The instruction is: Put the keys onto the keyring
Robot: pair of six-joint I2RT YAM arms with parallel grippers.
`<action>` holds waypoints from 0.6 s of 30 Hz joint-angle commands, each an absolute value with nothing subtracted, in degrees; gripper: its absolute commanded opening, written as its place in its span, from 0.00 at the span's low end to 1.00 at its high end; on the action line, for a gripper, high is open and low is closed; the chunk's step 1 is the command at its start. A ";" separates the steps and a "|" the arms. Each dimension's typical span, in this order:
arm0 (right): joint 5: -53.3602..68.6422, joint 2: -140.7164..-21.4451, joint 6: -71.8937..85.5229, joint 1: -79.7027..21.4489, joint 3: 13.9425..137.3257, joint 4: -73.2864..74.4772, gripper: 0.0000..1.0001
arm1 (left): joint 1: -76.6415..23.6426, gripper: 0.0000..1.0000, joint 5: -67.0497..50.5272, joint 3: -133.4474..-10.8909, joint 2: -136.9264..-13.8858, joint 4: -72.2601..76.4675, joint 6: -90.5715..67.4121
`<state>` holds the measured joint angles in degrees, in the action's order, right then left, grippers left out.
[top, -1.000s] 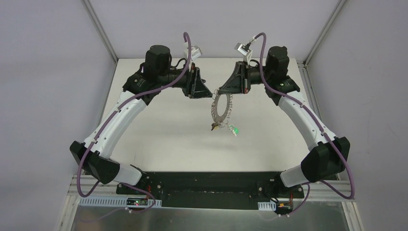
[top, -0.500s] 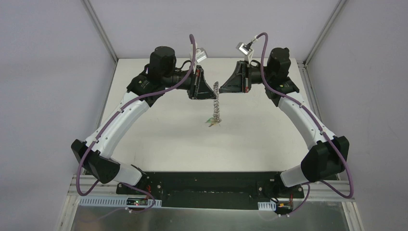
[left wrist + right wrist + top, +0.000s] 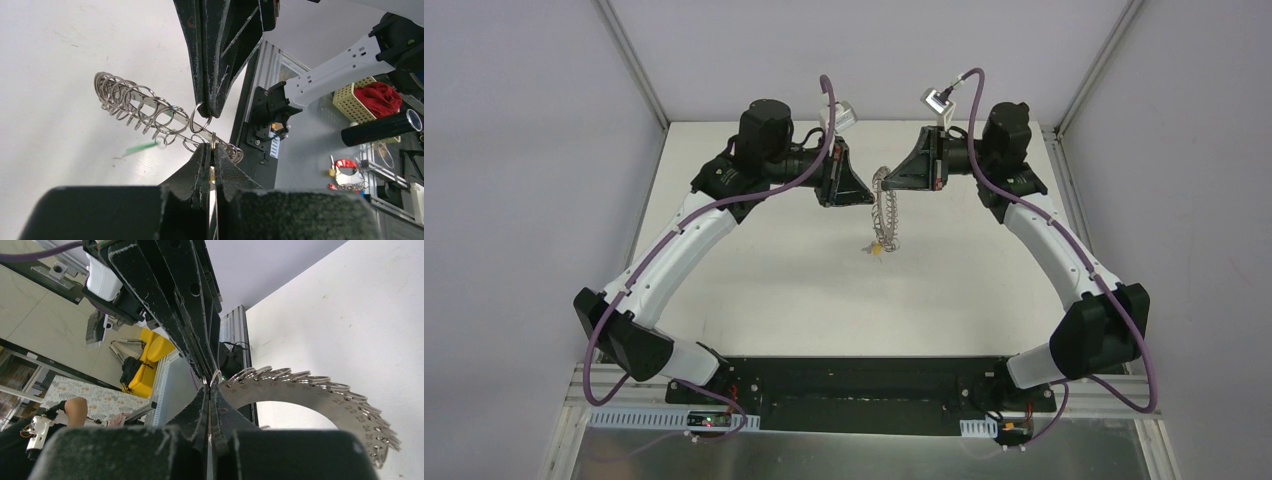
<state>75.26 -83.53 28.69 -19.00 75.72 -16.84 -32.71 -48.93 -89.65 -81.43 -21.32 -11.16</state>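
The keyring, a grey metal loop fringed with small wire rings, hangs nearly edge-on between my two grippers above the table. My left gripper is shut on one small wire ring at its top, as the left wrist view shows. My right gripper is shut on a neighbouring small ring. The fingertips almost touch. A yellow-orange key dangles at the loop's bottom. A green key shows blurred under the loop. The numbered band curves right in the right wrist view. The black key is not visible.
The white table is bounded by grey walls and metal corner posts. Both arms arch over the table's back half. Beyond the near edge, a yellow basket with red cloth and a black cylinder lie off the table.
The hanging keyring has spun from face-on to nearly edge-on. My left gripper moved right and closed in on the right gripper's tip. The green key swung out of the top view.
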 commanded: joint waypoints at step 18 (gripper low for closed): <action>65.08 -79.05 20.48 -16.32 78.57 -7.50 0.00 | -32.98 0.22 -29.06 -88.24 -79.02 -26.96 -12.40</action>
<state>65.71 -82.15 22.87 -16.25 75.92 -7.38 -32.95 -32.82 -86.63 -80.53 -26.15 -11.77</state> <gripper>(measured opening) 0.007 0.195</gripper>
